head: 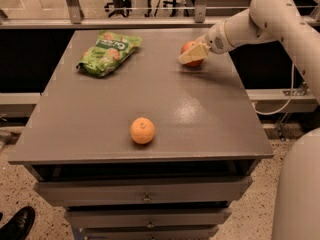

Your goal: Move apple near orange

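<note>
The red apple (191, 47) sits on the grey table (210, 129) at its far right, near the back edge. My gripper (190, 55) reaches in from the right and is right at the apple, with a cream part covering the apple's front lower side. The orange (142, 130) lies on the table near the front edge, a little left of centre, well apart from the apple and the gripper.
A green snack bag (109, 52) lies at the back left of the table. Drawers (145, 191) run below the tabletop. A rail and glass partition stand behind the table. A black shoe (17, 224) is on the floor at the bottom left.
</note>
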Motion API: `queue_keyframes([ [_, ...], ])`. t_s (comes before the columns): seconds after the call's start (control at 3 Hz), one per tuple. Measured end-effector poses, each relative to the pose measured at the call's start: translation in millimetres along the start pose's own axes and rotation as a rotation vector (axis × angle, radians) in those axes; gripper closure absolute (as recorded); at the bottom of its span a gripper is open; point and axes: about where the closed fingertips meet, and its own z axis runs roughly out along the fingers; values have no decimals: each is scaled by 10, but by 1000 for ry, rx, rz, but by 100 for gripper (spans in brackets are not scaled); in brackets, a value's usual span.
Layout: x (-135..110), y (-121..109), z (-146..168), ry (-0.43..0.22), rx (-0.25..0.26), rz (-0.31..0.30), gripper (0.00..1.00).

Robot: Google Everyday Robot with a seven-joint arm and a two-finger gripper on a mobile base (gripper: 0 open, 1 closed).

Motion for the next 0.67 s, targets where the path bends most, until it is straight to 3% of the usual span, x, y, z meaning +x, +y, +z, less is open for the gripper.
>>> queue_keyframes([
  [0.33, -9, 46, -57, -24, -8, 5, 58],
  [0.67, -171, 90, -421, -72, -2, -13, 82],
])
